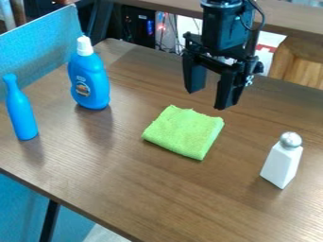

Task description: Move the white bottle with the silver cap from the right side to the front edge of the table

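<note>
The black gripper (208, 98) hangs from the top edge, right of centre, above the far part of the table. Its two fingers stand apart with nothing between them. Nearest to it, a folded green cloth (184, 132) lies flat on the wood, a little below and to the left of the fingers. A blue bottle with a white cap (89, 81) stands upright at the upper left. Further left is a slim blue bowling-pin-shaped bottle (22, 111), also upright. At the right stands a white shaker with a silver top (282, 162).
The brown wooden table (157, 198) has its front edge running from the left down to the bottom. A blue panel (41, 42) borders the upper left. Behind the far edge are cables and a wooden box (301, 64).
</note>
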Controlling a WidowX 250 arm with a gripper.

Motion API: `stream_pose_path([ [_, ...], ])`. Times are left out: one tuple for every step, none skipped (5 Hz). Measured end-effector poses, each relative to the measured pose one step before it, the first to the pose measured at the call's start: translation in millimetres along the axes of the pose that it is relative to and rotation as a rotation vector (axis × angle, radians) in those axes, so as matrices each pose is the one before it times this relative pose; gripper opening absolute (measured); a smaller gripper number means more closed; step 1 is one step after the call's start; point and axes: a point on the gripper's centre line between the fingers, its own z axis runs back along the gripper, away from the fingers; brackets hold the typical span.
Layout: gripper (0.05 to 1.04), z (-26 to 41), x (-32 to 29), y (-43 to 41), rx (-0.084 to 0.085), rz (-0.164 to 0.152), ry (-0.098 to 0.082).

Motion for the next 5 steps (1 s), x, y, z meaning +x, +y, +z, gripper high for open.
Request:
stream_pose_path([
  [1.001,-13.98,-1.69,0.53,-0.0087,0.0041,0.0482],
  [1.001,-3.1,28.74,-19.56,0.0383,-0.0804,0.0322],
  [1.001,4.29,23.31,-31.55,0.002,-0.0789,-0.0225],
  [1.001,0.58,12.26,-7.61,0.0144,0.0141,0.0042],
  [1.001,-6.88,5.72,-11.61,-0.0043,-0.003,0.0246],
])
